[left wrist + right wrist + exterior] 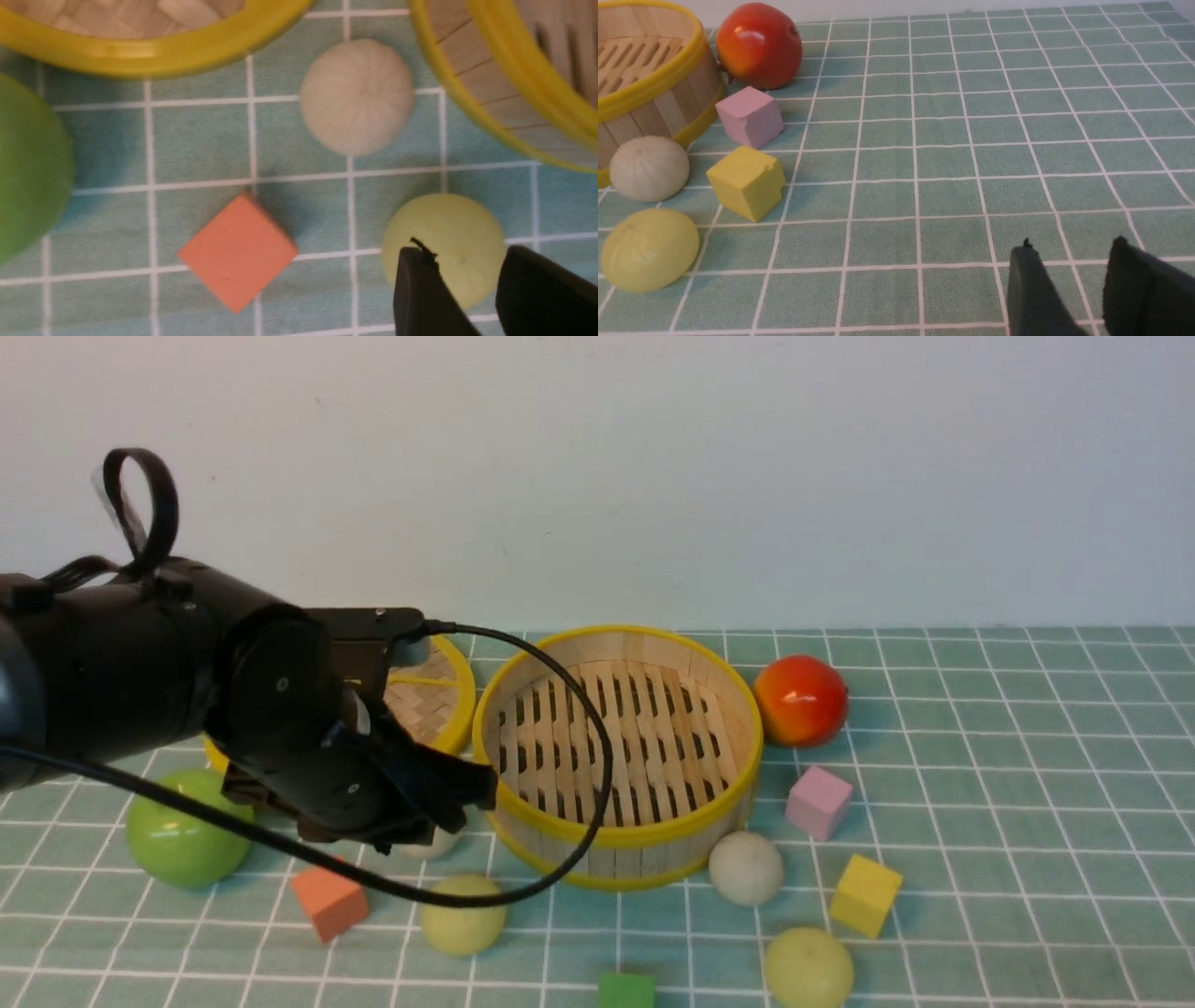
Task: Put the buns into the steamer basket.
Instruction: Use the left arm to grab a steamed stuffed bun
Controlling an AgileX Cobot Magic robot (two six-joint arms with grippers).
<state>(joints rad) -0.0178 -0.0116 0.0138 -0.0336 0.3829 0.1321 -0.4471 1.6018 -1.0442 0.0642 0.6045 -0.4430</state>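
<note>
Progress at 0 of 4: steamer basket (653, 859) standing empty mid-cloth, bare slatted floor, no bun inside. All 4 buns down on the checked cloth (1008, 803), on the near side of the basket.

- Left off-white bun (432, 845): just beside the basket's near-left wall, mostly hidden under the left gripper (457, 803).
- Left yellow-green bun (463, 915): a little nearer, just right of an orange cube (329, 901).
- Right off-white bun (745, 868): touching or almost touching the basket's near-right wall; cannot tell which.
- Right yellow-green bun (808, 968): nearest of all, right of centre.

Left gripper hanging low over the left pair, jaws parted partway, nothing clamped between them. From the wrist camera, left yellow-green bun framed in the gap but seemingly below the fingertips (418, 280); no grip visible. Right gripper (1073, 254) low over bare cloth, well right of everything, jaws likewise parted and empty.

Judged: first pick only being lined up, probably on the left yellow-green bun. Left to do: close, lift, carry over the rim, release, then 3 more rounds.
</note>
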